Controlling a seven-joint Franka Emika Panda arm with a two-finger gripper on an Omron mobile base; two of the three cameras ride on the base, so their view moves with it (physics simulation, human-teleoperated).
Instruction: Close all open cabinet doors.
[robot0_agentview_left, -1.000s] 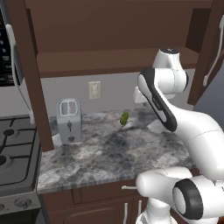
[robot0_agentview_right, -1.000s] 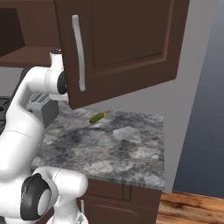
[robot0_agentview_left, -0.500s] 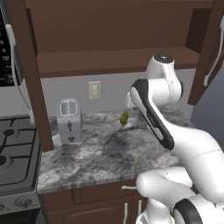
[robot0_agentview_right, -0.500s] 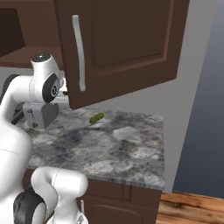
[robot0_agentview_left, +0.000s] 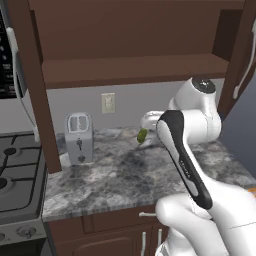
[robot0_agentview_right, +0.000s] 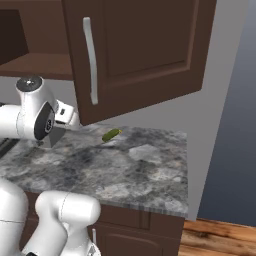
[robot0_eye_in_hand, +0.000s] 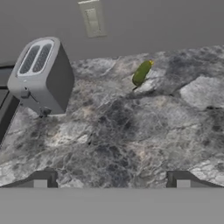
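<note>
Hovering over the counter (robot0_eye_in_hand: 131, 131), the gripper (robot0_eye_in_hand: 111, 181) points down at the grey marble with its two finger tips set wide apart and nothing between them. Hand view shows a toaster (robot0_eye_in_hand: 41, 74) at upper left, a small green pickle-like item (robot0_eye_in_hand: 141, 72) near the back wall, and a wall outlet (robot0_eye_in_hand: 92, 19) above. Nothing here is being handled; the hand looks parked between moves, likely re-posing before going for a door.

Two upper cabinet doors are open. The right cabinet door (robot0_agentview_right: 135, 55) swings far out over the counter, its long silver bar handle (robot0_agentview_right: 90, 60) facing the right base camera. The left cabinet door (robot0_agentview_left: 32, 85) stands edge-on beside the toaster, next to the stove (robot0_agentview_left: 17, 175). The bare shelf (robot0_agentview_left: 135, 72) is exposed between them.

Relative to the jaws, both doors sit well above: the right door is up and to the robot's right of the hand, the left door up and toward the toaster side. The jaws touch neither. Judged from this, neither door is closed yet, and the arm needs to lift and push a door face.
</note>
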